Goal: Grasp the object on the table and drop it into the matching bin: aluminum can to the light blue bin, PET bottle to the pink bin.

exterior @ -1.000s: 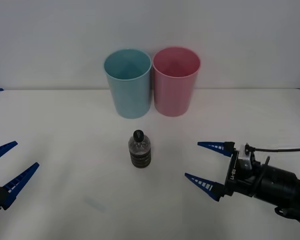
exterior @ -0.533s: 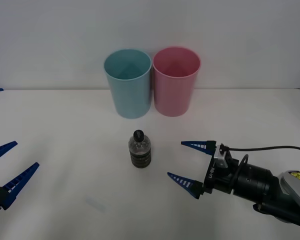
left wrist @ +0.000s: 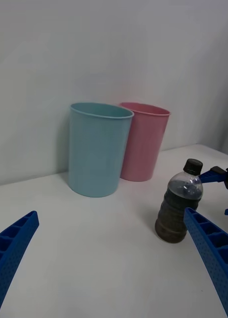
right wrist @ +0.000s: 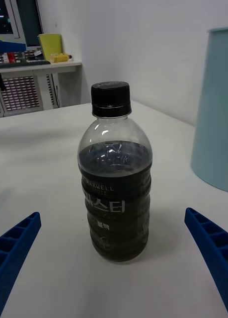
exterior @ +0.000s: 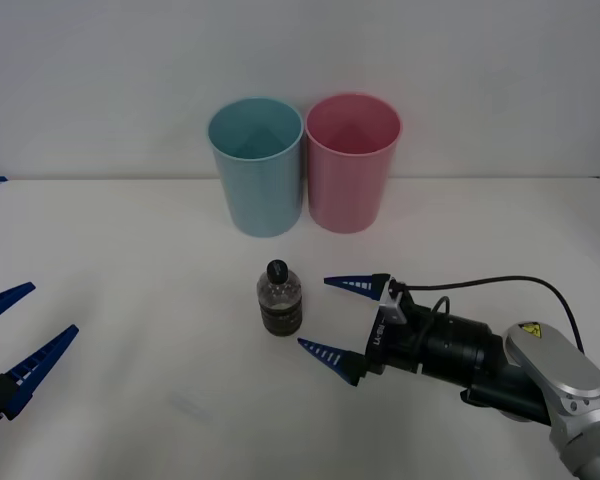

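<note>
The PET bottle (exterior: 279, 300), small and clear with a black cap and a dark label band, stands upright mid-table (exterior: 130, 230). My right gripper (exterior: 313, 312) is open just to its right, fingertips level with the bottle's side and not touching it. In the right wrist view the bottle (right wrist: 115, 189) stands centred between the two blue fingers (right wrist: 14, 248). Behind it, side by side, stand the light blue bin (exterior: 256, 170) and the pink bin (exterior: 351, 165). My left gripper (exterior: 53, 308) is open high over the table's left, far from the bottle (left wrist: 179, 208).
A white wall rises right behind the bins. A black cable (exterior: 520, 285) loops over my right wrist. The light blue bin (right wrist: 218, 109) stands just past the bottle in the right wrist view, and a desk with shelves (right wrist: 29, 74) lies far beyond the table.
My right gripper has slid left across the table towards the bottle, staying open. The bottle, both bins and the left arm have not moved.
</note>
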